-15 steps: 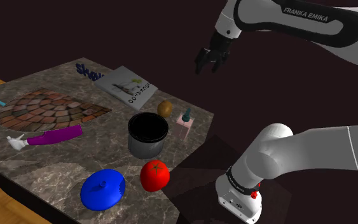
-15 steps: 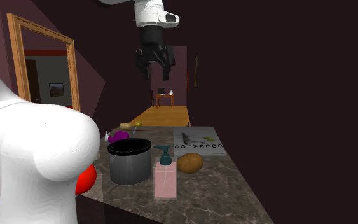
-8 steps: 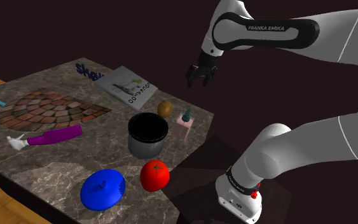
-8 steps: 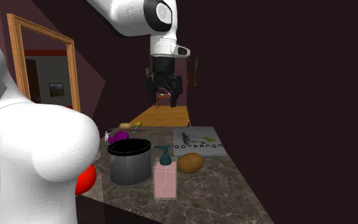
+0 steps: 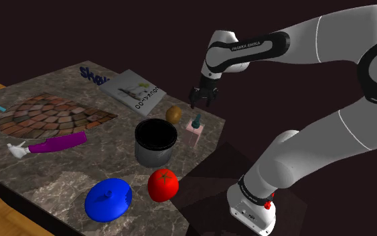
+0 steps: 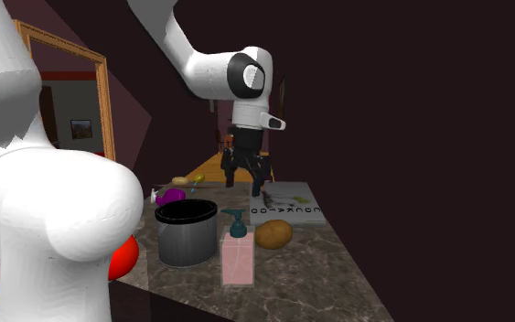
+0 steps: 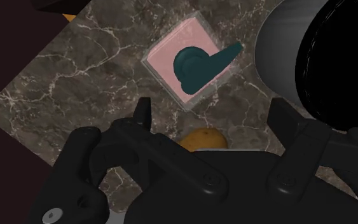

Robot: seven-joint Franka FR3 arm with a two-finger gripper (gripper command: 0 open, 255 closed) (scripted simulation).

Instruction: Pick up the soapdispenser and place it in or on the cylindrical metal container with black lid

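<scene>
Soap dispenser (image 6: pixel 238 256) stands nearest the counter edge in the second exterior view. Pale pink, square-sided bottle with a dark teal pump head, spout turned toward the container. Upright on the dark veined marble counter (image 6: pixel 337 274).

Just beside it, not touching: grey cylindrical container (image 6: pixel 187 242), black rim, top open, black inside.

Behind the dispenser lies a brown-orange potato-like lump (image 6: pixel 273 234).

Above these the gripper (image 6: pixel 243 186) hangs in the air, fingers (image 7: pixel 142 113) spread apart with nothing between them. The wrist view looks straight down on the pump.

Farther back, a white booklet (image 6: pixel 287 206) lies flat.
</scene>
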